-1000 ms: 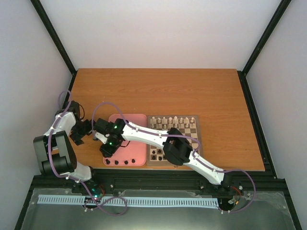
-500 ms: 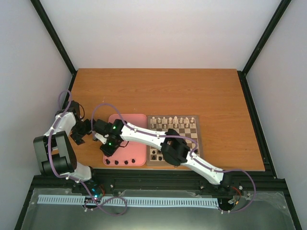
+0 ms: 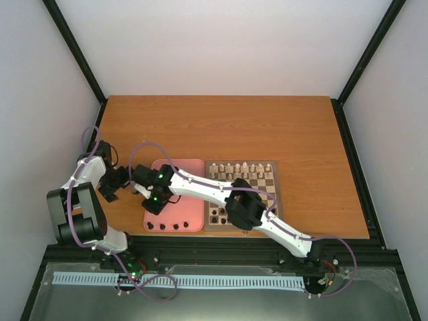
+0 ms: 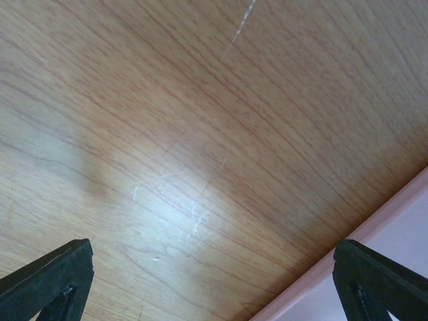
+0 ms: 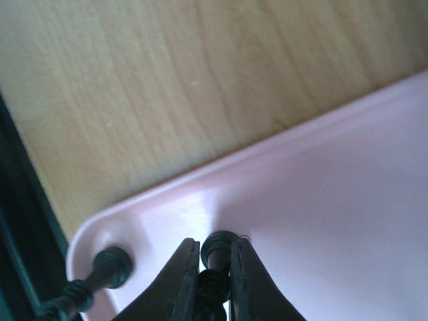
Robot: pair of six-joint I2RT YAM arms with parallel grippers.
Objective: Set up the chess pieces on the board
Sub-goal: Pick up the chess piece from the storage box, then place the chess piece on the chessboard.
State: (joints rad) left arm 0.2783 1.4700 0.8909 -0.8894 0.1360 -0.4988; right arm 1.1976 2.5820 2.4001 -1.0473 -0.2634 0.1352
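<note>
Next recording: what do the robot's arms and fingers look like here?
The left arm and right arm both have white link shells joined by bulky black joint housings. Thin purple cables loop alongside them. Small green lights glow near the right arm's wrist. The fingers are black, flat-sided and taper toward the tips.

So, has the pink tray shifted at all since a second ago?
No. The pink tray lies where it did, its right edge still beside the board's left border.
</note>
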